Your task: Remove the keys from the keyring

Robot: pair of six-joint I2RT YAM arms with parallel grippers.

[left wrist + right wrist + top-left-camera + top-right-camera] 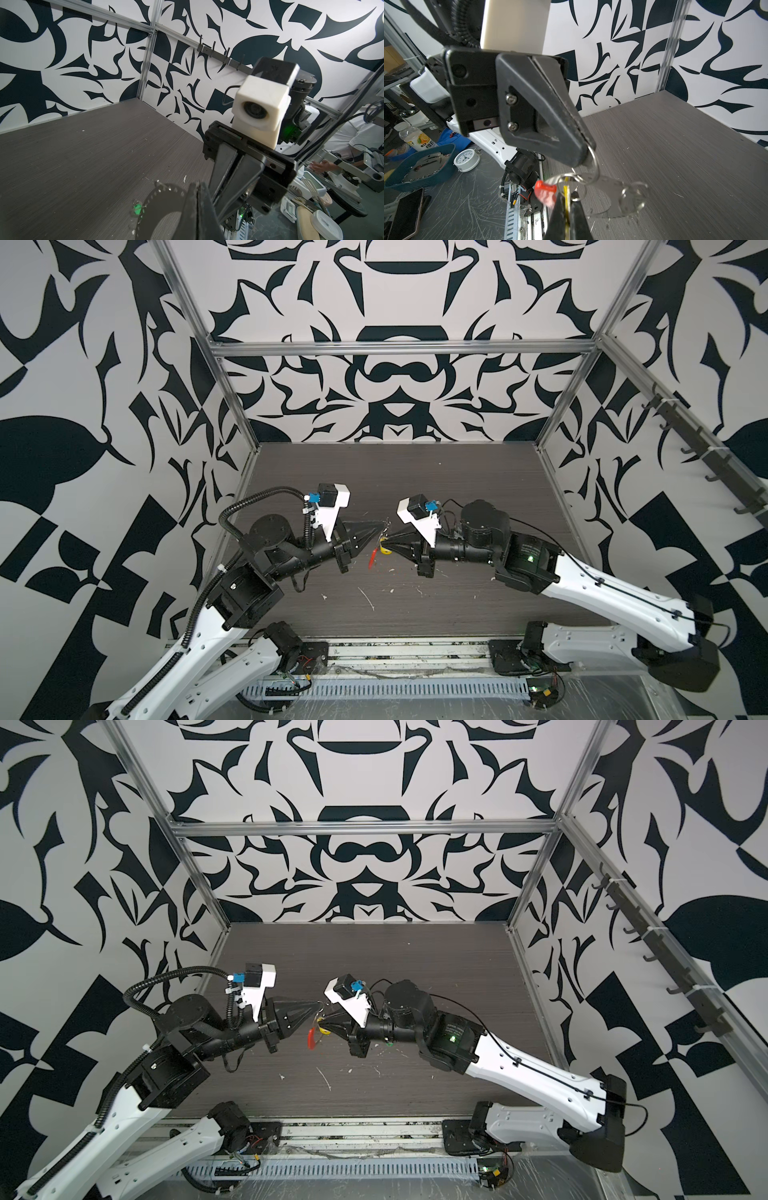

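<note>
The keyring [594, 160] is held in the air above the table [457, 489], its thin silver wire ring pinched at the very tips of the left gripper [588, 154], whose jaws are pressed together on the wire with no gap seen between them. Below the ring, the pale perforated strip [609, 192] is seen curving away, and its red end [545, 192] hangs on the side of the ring toward the front edge of the table.

Just beneath the ring, the yellow key [566, 190] is gripped edge-on between the narrowly closed jaws of the right gripper [390, 540]; its small metal loop lies just beside the ring. In both top views the two grippers are seen tip to tip at the keyring, the left one reaching it from the left and the right one from the right and slightly lower.

The green key [137, 208] is seen in the left wrist view, blurred, just beside the outer edge of the strip; whether it hangs from the keyring cannot be told.
</note>
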